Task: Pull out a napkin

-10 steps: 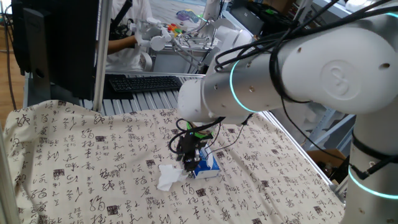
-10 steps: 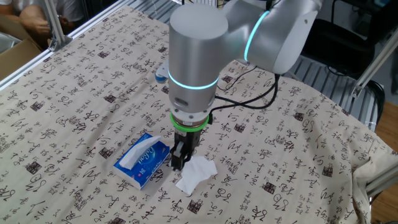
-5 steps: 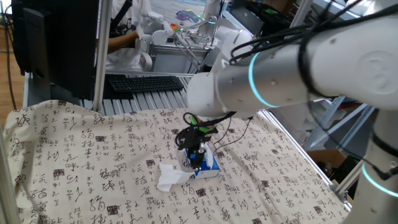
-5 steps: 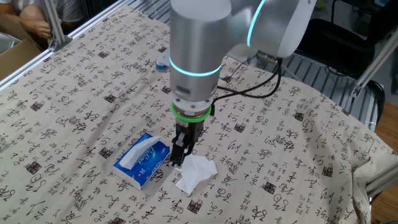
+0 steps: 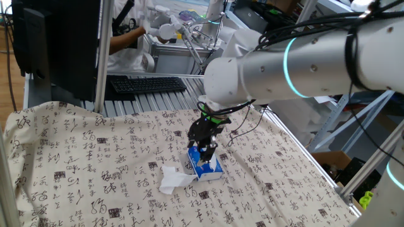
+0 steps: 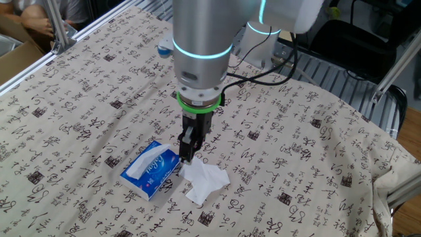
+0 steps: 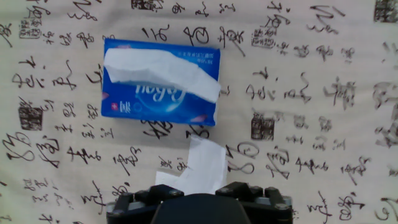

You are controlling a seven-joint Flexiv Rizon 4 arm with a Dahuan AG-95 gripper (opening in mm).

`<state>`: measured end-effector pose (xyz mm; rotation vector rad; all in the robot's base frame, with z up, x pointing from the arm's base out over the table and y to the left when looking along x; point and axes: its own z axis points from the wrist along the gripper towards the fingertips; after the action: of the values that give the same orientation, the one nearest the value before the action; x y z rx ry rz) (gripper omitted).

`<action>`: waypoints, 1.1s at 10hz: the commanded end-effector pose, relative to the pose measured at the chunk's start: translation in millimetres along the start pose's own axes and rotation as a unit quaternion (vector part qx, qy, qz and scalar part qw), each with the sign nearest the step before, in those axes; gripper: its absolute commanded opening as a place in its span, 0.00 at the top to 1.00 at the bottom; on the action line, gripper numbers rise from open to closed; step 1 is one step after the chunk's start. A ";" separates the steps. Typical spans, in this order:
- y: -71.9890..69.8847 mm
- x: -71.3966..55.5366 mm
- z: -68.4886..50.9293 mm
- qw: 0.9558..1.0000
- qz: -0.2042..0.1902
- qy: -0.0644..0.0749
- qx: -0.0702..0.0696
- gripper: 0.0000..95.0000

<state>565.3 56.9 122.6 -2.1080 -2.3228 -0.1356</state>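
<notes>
- The napkin [image 6: 205, 182] lies crumpled on the patterned cloth [image 6: 85, 125] covering the counter, low and centre in the other fixed view, just short of the blue-and-white tissue pack [image 6: 150, 169].
- In one fixed view the napkin [image 5: 173, 178] sits at lower centre, just left of the tissue pack [image 5: 206, 167].
- In the hand view the napkin [image 7: 200, 167] reaches from below the tissue pack [image 7: 160, 83] down to the dark body at the bottom edge of the frame; a white sheet sticks out of the pack's top slot.
- The claw [image 6: 187, 152] hangs above the gap between pack and napkin, clear of the cloth, its fingers pointing down.
- The fingers stand well apart with nothing between them.
- In one fixed view the claw [image 5: 205, 150] overlaps the top of the pack.
- A black keyboard [image 5: 147, 84] rests beyond the cloth, at upper left in one fixed view.
</notes>
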 end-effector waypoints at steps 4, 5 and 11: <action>1.8 -26.3 -17.5 0.999 -0.031 0.009 0.008 1.00; 1.7 -32.8 -20.3 0.999 -0.040 0.008 0.008 1.00; 1.2 -59.5 -28.4 0.998 -0.066 -0.012 0.018 1.00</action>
<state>573.1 -4.4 146.5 -1.9483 -2.4606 -0.0660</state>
